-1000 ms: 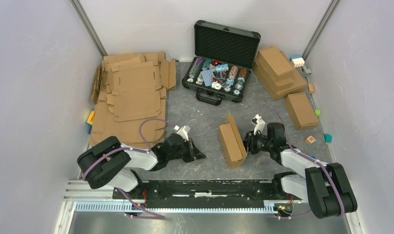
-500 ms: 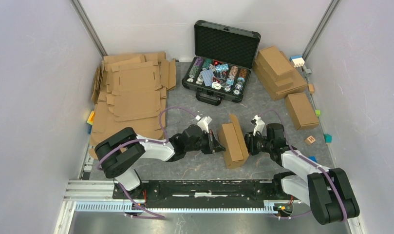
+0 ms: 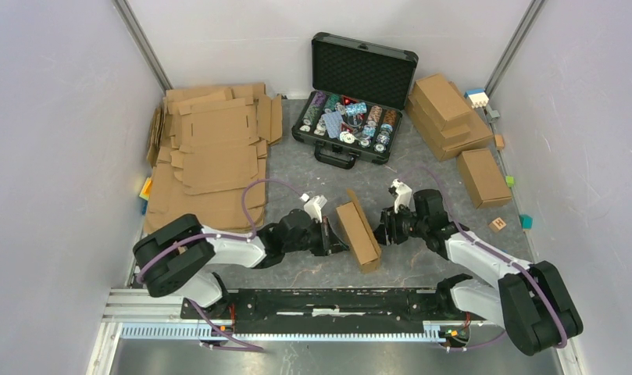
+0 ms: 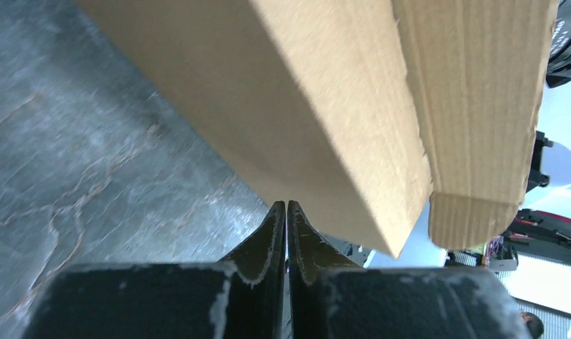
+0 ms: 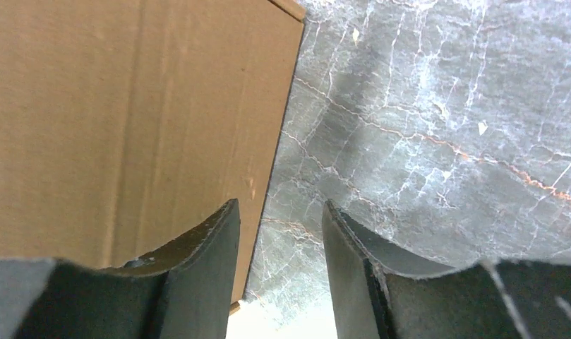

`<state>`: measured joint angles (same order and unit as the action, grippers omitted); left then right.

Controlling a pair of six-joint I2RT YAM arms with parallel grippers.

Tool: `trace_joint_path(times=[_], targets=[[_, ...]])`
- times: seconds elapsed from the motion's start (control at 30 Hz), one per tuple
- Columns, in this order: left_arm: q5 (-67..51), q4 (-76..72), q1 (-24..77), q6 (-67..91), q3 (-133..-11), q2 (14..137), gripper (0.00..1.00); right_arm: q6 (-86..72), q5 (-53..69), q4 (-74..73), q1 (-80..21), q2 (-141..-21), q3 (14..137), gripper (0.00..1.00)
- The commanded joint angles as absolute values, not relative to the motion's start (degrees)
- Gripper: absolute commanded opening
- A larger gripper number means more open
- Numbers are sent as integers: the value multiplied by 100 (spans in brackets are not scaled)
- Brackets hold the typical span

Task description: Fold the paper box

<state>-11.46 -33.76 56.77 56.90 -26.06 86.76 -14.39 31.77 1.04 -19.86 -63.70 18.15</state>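
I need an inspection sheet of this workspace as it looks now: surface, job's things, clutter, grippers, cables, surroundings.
surface: grey mat with a crack-like pattern and a few pale specks.
job's things: paper box, a flap still open, standing tilted on one edge between both grippers.
clutter: flat cardboard sheets; open black case of chips; finished boxes; small blocks.
grippers: left gripper shut, tips at the box's face; right gripper open beside the box.
cables: purple cables loop over both arms.
surroundings: white walls.
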Motion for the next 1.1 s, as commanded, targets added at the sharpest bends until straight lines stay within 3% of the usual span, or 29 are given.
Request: trace_joint_path(times=[0.0,0.2,0.4,0.47,0.57,0.63,0.83,0.9,1.07], targets=[[-850,-3359,5715,5487,-2287,8159,10,-1129,2810,-326,-2153,-6247,2205,54],[-1028,-2852,5616,5073,-2381,7830,13,-1011,2336,-776,-2153,-5941,2443,58],[-1242,-1625,4901,4270,-2697,6964,18,-1020,943,-1430,-2121,-5361,2815,70],[-1294,-1144,4633,3882,-2955,6716,29,-1063,745,-1500,-2092,-5112,2880,80],[-1257,-688,4315,3261,-3342,6547,61,-1082,756,-1519,-2096,-4678,2957,92],[-1791,-906,4020,2976,-3459,6599,75,-1040,1077,-1491,-2097,-4461,3001,97],[-3032,-2412,3323,2637,-3858,7388,88,-1212,2622,-1605,-2125,-4464,3298,98],[-3246,-2529,3296,2344,-4175,7692,99,-1190,2735,-1730,-2214,-4408,3430,98],[-3493,-2323,3275,1768,-5130,8301,100,-1188,2598,-2304,-2385,-4431,3945,98]])
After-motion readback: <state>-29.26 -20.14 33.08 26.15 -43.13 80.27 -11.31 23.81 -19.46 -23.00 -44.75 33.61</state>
